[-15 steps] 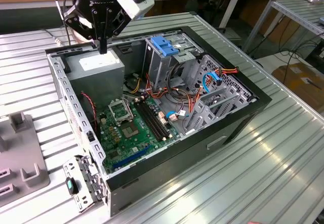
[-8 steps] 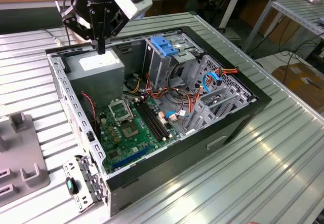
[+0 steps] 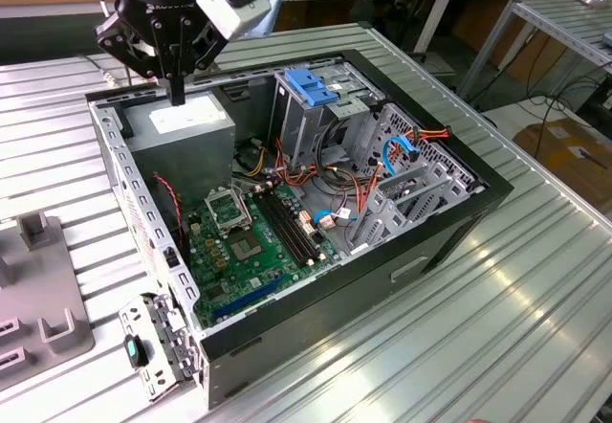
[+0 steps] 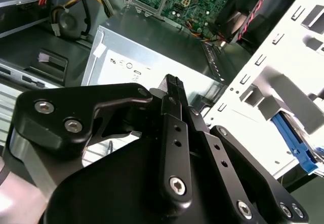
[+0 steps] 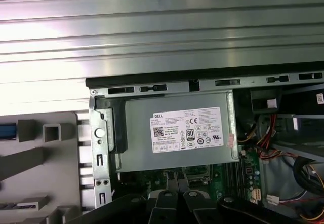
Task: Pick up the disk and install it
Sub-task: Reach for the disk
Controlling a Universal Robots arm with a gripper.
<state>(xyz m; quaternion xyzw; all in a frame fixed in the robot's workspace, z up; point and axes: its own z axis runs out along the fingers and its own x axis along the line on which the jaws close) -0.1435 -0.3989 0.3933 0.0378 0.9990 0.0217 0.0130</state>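
One tool (image 3: 177,96), seemingly pressed together and empty, just above the power supply (image 3: 191,131) in the open case (image 3: 382,279).

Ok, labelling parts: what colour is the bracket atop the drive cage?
The bracket is blue; exterior view.

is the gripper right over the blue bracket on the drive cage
No, the gripper hangs above the grey power supply, well toward the exterior view's left of the blue bracket.
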